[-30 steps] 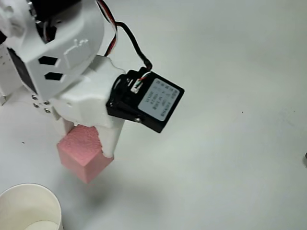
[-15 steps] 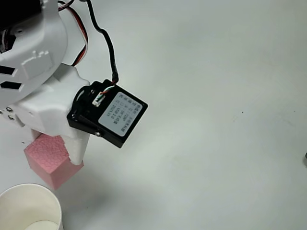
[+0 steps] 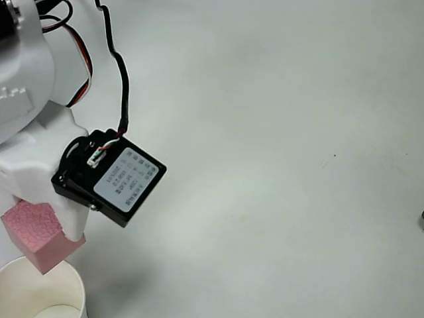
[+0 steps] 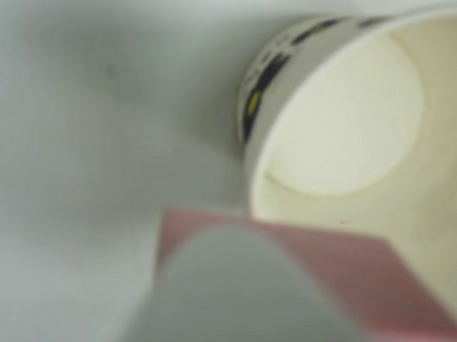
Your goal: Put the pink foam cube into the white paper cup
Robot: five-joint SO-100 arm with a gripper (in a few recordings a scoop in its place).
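Note:
The pink foam cube (image 3: 36, 235) hangs in my white gripper (image 3: 46, 222) at the lower left of the overhead view, held above the table. Its lower corner overlaps the rim of the white paper cup (image 3: 40, 295), which stands upright at the bottom left corner. In the wrist view a blurred white finger (image 4: 235, 302) covers part of the cube (image 4: 364, 271), and the cup's open mouth (image 4: 346, 116) lies just beyond it, with dark print on its outer wall. My gripper is shut on the cube.
The pale grey table (image 3: 278, 165) stretches to the right. A black camera module with a label (image 3: 119, 179) and its cable jut out from the arm. A small dark thing (image 3: 421, 222) sits at the right edge.
My arm has carried the cube steadily left and down in the overhead view, from the middle left of the table to the cup's rim. The cup has stayed put.

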